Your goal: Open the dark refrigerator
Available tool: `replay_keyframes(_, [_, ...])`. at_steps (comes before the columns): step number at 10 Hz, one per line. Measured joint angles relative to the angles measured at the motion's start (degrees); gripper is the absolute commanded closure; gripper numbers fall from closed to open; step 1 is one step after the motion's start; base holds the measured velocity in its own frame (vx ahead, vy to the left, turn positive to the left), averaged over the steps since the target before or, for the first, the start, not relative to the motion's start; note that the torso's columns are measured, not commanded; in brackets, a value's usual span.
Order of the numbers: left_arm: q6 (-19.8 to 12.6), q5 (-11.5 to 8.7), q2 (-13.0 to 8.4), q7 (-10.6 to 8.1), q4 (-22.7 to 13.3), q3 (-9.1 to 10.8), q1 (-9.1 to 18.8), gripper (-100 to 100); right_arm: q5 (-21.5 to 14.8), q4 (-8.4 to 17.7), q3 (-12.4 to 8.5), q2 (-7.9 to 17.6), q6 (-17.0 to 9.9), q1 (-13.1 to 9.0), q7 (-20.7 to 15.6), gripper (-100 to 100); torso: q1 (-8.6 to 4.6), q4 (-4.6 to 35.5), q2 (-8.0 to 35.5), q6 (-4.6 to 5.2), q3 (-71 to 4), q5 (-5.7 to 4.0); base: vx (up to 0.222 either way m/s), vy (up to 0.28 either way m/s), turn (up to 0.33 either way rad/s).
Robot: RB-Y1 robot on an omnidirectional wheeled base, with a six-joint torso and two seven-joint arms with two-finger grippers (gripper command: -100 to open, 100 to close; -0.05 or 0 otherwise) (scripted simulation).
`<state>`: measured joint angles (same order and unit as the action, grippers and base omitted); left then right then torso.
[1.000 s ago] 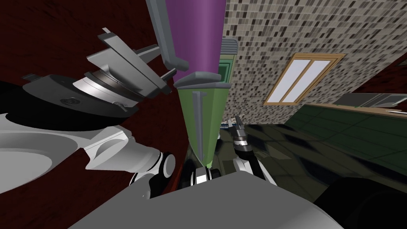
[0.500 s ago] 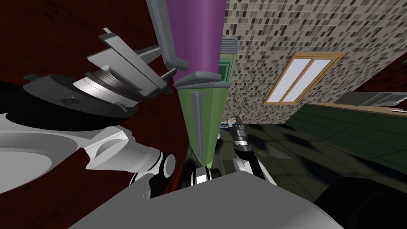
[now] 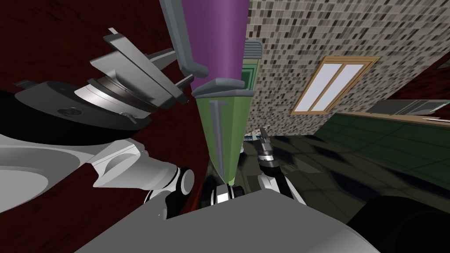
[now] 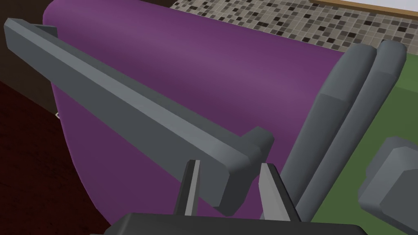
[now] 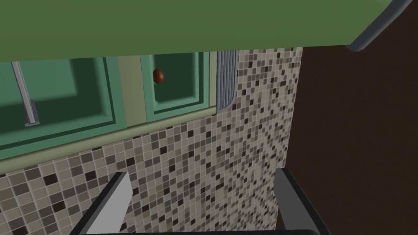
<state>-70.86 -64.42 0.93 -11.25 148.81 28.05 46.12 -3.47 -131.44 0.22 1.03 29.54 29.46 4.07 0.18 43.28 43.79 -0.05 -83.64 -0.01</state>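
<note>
Purple fridge door (image 4: 228, 61) looks unopened; the left hand (image 4: 230, 163) is open at the end of its grey handle (image 4: 134, 110), right hand (image 5: 202, 173) open below that door.

The left fingers (image 4: 267, 183) — open at the grey handle (image 4: 122, 102) — have shifted slightly left.

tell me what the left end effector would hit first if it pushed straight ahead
The grey handle: the fingers of the left end effector are open just short of its end, so pushing on would meet it first. Behind it comes the purple door, though depth is unclear.
</note>
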Motion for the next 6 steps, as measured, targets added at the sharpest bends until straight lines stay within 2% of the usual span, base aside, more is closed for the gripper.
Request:
replay_keyframes(1, [-0.31,-0.55,0.34,0.19,0.28,0.46,0.12,-100,0.00,0.00,0.00,0.00,0.00,0.00,0.00,0,-0.04,0.05,0.11,-0.02,0.10,0.00,-0.038,0.071,0.043])
replay_keyframes(3, [0.33,0.27,-1.02,-0.20,-2.85,0.06,3.06,-100,0.00,0.01,0.01,-0.02,-0.01,-0.01,0.00,0,-0.58,-0.76,-1.02,0.06,-0.60,-0.13,-0.043,-0.009,0.043])
replay_keyframes(6, [1.54,1.80,-2.58,-0.50,-7.31,-0.97,7.06,-100,0.00,0.00,0.01,-0.02,0.00,0.00,0.00,0,-0.16,-1.09,-1.79,0.05,-1.11,0.02,-0.041,-0.015,0.029])
